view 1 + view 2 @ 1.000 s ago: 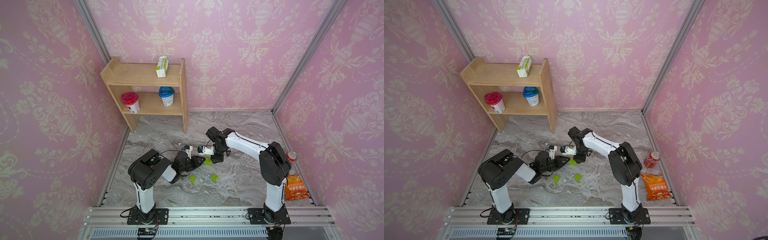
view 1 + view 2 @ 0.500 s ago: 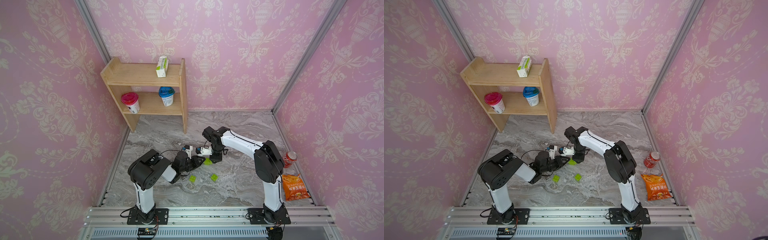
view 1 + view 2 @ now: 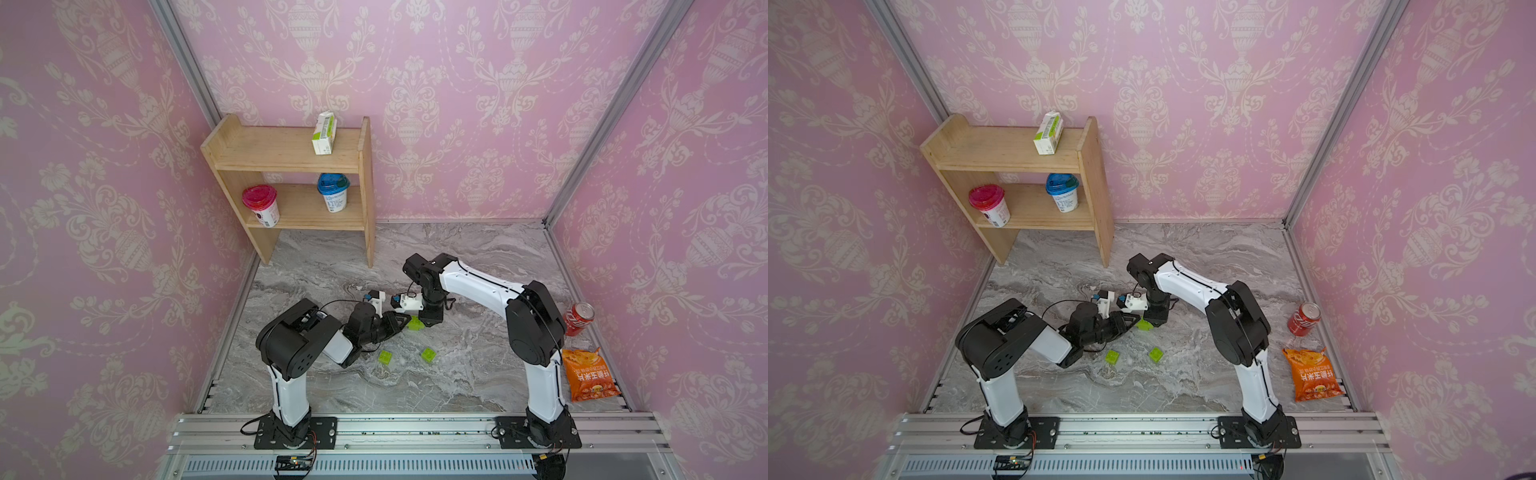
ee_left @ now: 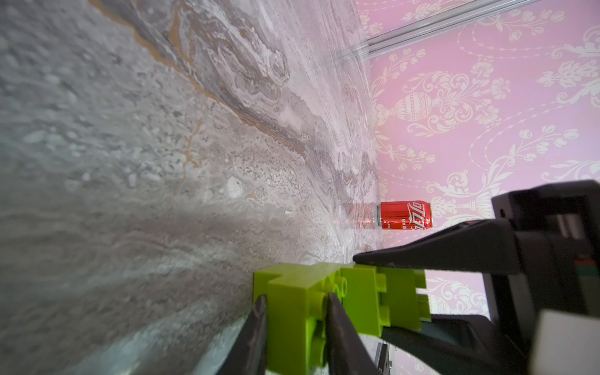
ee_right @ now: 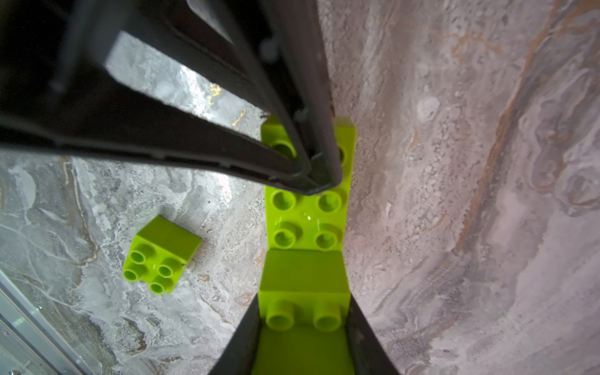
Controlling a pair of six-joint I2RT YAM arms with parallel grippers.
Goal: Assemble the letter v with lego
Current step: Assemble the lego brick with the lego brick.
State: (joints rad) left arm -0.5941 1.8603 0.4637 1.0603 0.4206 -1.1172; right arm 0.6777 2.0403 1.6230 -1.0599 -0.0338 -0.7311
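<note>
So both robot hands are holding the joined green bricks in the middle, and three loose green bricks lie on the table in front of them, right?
Not quite: only two lie there, the loose brick by the left arm and the other loose brick, as both top views show. The rest holds: the left hand and the right hand both grip the joined green bricks.

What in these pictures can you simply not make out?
The joined bricks: both top views, the left gripper and right gripper cover most; count and shape unclear.
The long brick: right wrist view, far end under the left gripper.
Left wrist view: the picture's edge cuts off part of the joined bricks.
The carton on the shelf: top views, print too small.
</note>
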